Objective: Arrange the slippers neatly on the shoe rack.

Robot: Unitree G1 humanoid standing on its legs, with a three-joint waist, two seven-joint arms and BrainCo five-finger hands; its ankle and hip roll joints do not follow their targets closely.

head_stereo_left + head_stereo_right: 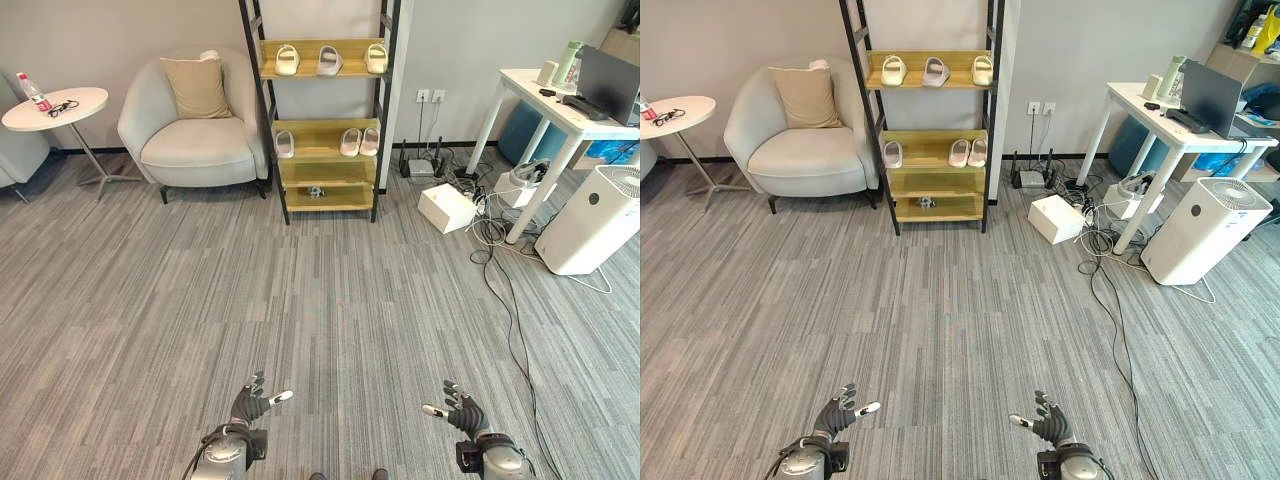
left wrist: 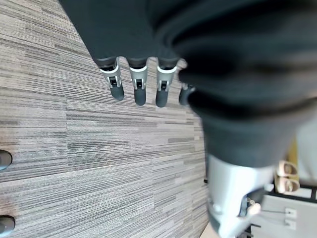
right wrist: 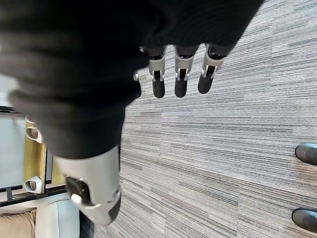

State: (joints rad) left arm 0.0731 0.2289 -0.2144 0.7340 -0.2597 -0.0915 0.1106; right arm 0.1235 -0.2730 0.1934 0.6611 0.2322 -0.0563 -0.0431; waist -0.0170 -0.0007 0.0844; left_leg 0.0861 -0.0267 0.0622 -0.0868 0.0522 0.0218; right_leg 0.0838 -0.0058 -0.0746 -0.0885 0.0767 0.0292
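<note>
Fingers relaxed and apart on both left hand point(image 1: 250, 403) and right hand point(image 1: 463, 412), slippers point(image 1: 287, 60) lined up on shoe rack point(image 1: 318, 166)

Head stereo pair facing shoe rack point(image 1: 325, 120) afar, wrist views overlooking carpet point(image 2: 99, 148)

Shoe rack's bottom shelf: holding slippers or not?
No slippers there. The shoe rack's bottom shelf carries one small dark object; the slippers sit on higher shelves.

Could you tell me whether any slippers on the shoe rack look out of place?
On the middle shelf, one white slipper sits alone at the left, apart from the pair at the right. On the top shelf, three slippers stand evenly spaced. Both hands hang open, holding nothing.
</note>
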